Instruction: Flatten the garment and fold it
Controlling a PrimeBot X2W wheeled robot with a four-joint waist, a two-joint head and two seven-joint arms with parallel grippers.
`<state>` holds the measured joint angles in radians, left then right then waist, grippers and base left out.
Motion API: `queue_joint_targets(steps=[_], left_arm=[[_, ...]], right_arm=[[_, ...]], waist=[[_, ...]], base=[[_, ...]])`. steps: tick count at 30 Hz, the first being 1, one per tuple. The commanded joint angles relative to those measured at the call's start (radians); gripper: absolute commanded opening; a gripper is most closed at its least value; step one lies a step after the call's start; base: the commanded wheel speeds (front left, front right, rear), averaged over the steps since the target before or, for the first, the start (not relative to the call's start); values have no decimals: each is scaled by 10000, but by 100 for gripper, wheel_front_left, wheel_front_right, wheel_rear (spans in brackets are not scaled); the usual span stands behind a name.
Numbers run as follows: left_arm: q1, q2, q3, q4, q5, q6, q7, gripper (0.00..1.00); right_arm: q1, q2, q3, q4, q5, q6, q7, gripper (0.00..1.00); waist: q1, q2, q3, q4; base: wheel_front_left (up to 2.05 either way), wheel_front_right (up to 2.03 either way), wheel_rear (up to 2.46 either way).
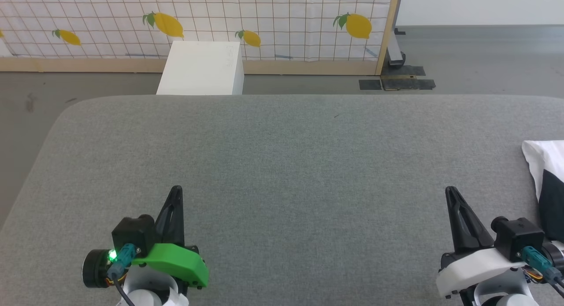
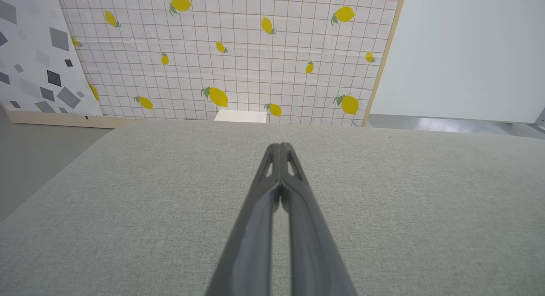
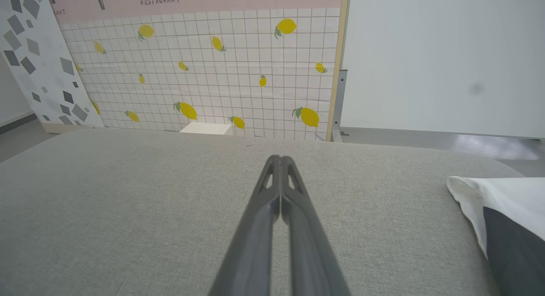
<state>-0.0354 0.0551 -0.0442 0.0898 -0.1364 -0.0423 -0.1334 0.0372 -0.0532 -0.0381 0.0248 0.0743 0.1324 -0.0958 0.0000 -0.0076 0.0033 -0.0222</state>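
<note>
The left gripper (image 1: pixel 176 190) sits at the lower left of the head view and the right gripper (image 1: pixel 449 190) at the lower right, over the grey worktop (image 1: pixel 282 165). Both have their fingers pressed together, empty. The garment (image 1: pixel 543 163) – white and black – lies at the right edge, near the right gripper.

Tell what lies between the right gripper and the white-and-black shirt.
Nothing but bare grey fabric tabletop lies between the shut right gripper and the white-and-black soft shirt, as the right wrist view shows.
</note>
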Motion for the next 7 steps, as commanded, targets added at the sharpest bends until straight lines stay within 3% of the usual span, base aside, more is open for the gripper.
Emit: queue_joint_targets(steps=[1,7], left_arm=[[174,-25,43,-61,192,57,59,0],[191,-27,81,-140,304,92,180,0]], right_arm=[[-169,14,26,-58,-81,-9,40,0],[-188,16,60,-76,-144,-9,127,0]], waist=[[0,37,-1,5],[0,41,-4,26]], base=[[0,0,0],[0,0,0]])
